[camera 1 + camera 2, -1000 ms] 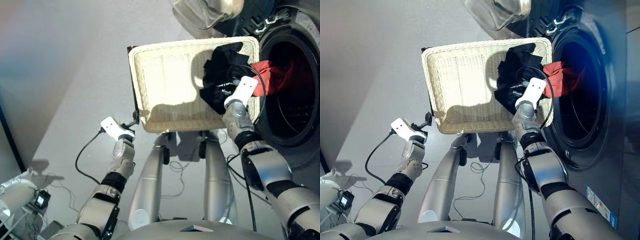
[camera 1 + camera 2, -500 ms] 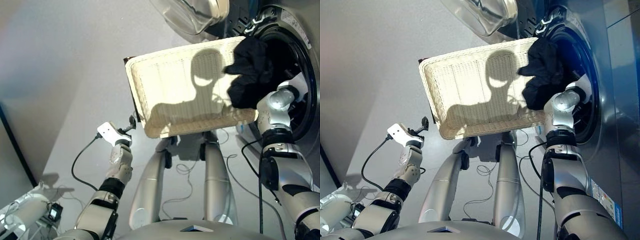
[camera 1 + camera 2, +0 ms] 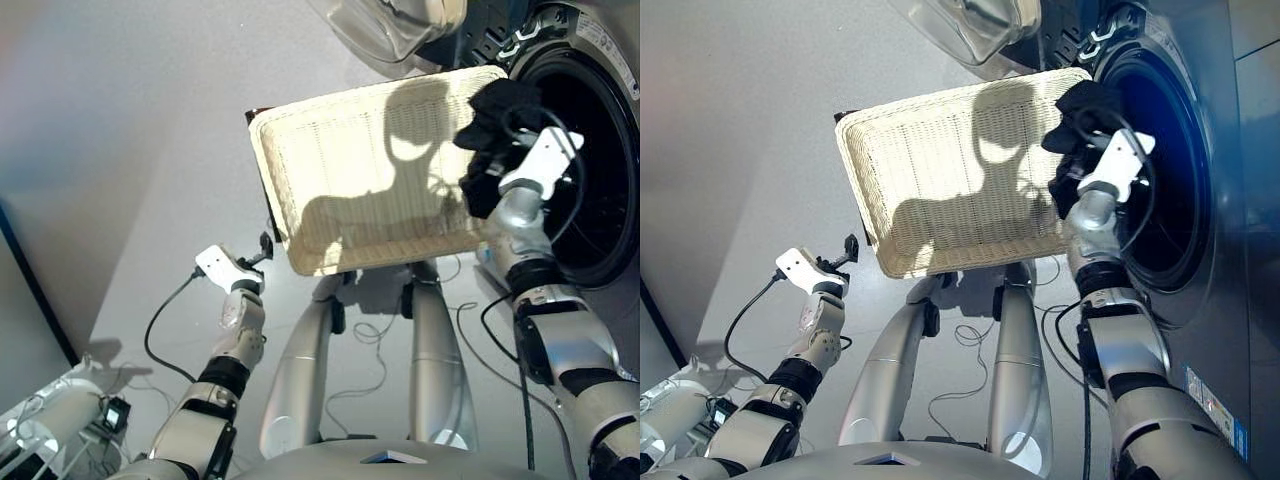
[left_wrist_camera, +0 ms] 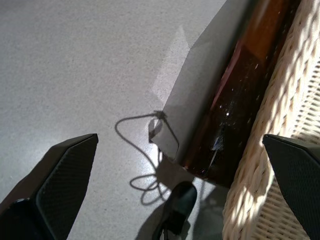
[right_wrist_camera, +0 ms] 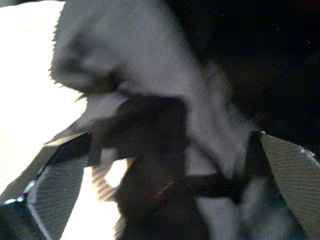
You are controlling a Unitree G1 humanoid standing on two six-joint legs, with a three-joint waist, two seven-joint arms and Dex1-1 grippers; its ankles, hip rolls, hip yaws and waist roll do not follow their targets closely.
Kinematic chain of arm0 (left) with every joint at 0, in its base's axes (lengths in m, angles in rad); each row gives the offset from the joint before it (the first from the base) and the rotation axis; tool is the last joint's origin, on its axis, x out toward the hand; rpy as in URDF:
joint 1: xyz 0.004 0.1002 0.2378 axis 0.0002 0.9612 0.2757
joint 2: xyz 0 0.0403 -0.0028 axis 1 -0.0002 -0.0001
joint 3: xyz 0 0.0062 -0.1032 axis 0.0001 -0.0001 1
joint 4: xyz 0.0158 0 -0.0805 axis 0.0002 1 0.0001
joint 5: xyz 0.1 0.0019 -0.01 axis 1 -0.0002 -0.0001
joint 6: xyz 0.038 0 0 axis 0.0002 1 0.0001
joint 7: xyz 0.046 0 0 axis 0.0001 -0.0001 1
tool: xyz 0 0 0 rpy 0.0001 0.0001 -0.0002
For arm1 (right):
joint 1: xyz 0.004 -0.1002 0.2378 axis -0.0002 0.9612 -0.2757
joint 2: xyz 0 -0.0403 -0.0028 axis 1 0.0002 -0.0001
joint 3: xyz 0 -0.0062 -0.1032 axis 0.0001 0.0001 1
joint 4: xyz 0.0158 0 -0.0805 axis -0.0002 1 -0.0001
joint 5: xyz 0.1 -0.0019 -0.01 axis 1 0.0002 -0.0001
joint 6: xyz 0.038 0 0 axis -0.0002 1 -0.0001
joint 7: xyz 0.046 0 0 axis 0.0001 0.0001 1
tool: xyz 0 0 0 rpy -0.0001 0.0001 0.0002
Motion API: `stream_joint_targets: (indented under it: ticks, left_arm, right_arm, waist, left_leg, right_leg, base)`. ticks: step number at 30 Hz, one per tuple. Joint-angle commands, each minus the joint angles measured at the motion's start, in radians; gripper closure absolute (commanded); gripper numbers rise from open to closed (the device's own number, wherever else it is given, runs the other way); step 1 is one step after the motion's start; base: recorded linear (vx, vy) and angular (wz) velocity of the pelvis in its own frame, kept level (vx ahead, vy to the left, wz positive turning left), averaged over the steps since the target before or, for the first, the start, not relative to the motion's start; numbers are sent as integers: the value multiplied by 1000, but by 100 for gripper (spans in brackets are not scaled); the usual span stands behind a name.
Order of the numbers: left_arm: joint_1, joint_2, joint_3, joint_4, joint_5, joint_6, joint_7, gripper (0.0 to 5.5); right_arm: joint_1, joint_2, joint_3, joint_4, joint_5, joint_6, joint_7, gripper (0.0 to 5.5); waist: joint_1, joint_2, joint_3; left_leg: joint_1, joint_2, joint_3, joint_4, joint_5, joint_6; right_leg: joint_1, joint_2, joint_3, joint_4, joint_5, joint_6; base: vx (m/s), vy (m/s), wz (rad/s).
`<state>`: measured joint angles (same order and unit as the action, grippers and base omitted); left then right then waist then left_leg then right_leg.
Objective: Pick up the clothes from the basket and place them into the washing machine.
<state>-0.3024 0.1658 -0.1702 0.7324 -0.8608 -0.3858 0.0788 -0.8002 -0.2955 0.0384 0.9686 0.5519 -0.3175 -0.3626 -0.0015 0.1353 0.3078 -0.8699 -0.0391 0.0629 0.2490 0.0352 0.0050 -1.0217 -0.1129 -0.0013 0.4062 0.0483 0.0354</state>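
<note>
Nearest the robot, the left gripper (image 3: 262, 243) hangs low beside the near left corner of the shallow cream woven wicker basket (image 3: 350, 170), close to it but not touching. In the left wrist view its two black fingers (image 4: 62, 172) stand wide apart with nothing between them, and past them show the grey floor (image 4: 90, 60), a dark brown glossy edge (image 4: 240, 100) under the basket, and the basket's wicker wall (image 4: 277, 100).

The basket lies tilted, and its woven bottom is bare and sunlit except for shadows. A dark board (image 3: 268, 195) shows along its left side.

At the basket's right end, next to the washing machine, the right gripper (image 3: 487, 170) is raised against a bunched black garment (image 3: 497, 115). The cloth hangs over the basket's right rim, just in front of the porthole. In the right wrist view the black cloth (image 5: 160, 165) fills the space between the fingers (image 5: 55, 195), which are set apart around it; whether they actually clamp it cannot be told.

Beyond the basket stands the dark grey glossy front-loading washing machine (image 3: 1215, 150), its round porthole (image 3: 600, 160) open and dark inside. Its round glass door (image 3: 385, 25) is swung open above the basket's far edge.
</note>
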Motion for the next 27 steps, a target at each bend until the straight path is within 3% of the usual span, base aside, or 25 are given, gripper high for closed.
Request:
stream_joint_targets:
  ticks: [1,8,14,19,20,21,27]
  left_arm:
    - [2,23,48,14,-6,-37,0,0]
    - [-3,33,36,-2,-15,-52,25,0]
    - [19,46,10,-37,-15,-48,44,0]
    - [10,58,-32,-43,-23,-31,36,0]
    - [10,60,-37,-44,-26,-23,30,0]
    - [10,62,-38,-51,-30,-21,28,0]
    - [18,66,-32,-58,-33,-18,34,0]
  right_arm:
    - [-17,35,-21,-4,137,-104,3,0]
    - [-102,18,-94,32,179,-132,-87,0]
    - [-216,-60,-119,84,72,-97,-240,0]
    - [-326,-120,-63,237,171,-41,-164,0]
    - [-338,-130,-48,260,185,-30,-141,65]
    - [-352,-136,-42,268,201,-33,-139,550]
    - [-371,-151,-41,273,242,-50,-132,550]
  waist:
    - [-9,23,-38]
    - [8,49,-25]
    - [26,71,-12]
    - [35,72,-5]
    - [38,70,-6]
    - [39,71,-5]
    - [33,66,-8]
  left_leg:
    - [-33,-1,-28,90,-117,-14]
    - [-81,1,-31,141,-141,-7]
    - [-151,2,-29,202,-154,-4]
    - [-180,7,-31,225,-157,-9]
    - [-185,8,-31,232,-158,-10]
    - [-191,9,-30,238,-158,-11]
    - [-205,14,-32,269,-167,-18]
  right_leg:
    - [36,14,-11,-54,-29,56]
    - [-19,15,-10,21,-63,51]
    - [-94,10,-5,90,-81,45]
    - [-128,14,-2,117,-84,42]
    - [-132,14,-3,123,-88,41]
    - [-137,15,-4,132,-90,39]
    - [-146,22,-5,159,-99,30]
  base:
    - [0,0,0]
    - [8,1,5]
    - [0,0,0]
    - [0,0,0]
    - [0,0,0]
    - [0,0,0]
    - [0,0,0]
